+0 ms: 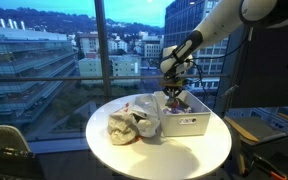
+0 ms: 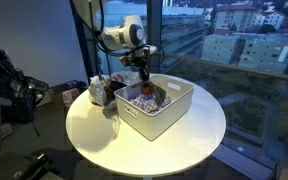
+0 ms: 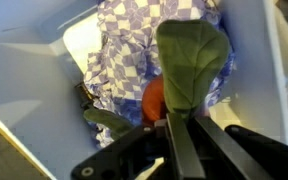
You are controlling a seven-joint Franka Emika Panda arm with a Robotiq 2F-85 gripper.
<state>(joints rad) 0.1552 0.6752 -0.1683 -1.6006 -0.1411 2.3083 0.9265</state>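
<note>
In the wrist view my gripper [image 3: 184, 118] is shut on the lower end of a green leaf-shaped soft piece [image 3: 192, 55], which stands up just ahead of the fingers. A round orange thing hangs from the gripper with it, and beneath them lies a blue-and-white checkered cloth [image 3: 124, 50], all inside a white bin [image 3: 24, 60]. Both exterior views show the gripper [image 1: 172, 92] [image 2: 141, 82] reaching down into the bin [image 1: 189, 124] [image 2: 174, 115] on the round white table [image 1: 159, 158] [image 2: 144, 150].
A crumpled pale bag or cloth heap [image 1: 124, 126] [image 2: 102, 92] lies on the table beside the bin. Large windows stand right behind the table. A chair back [image 1: 4, 150] is near the table's edge, and dark equipment [image 2: 9, 90] stands off to one side.
</note>
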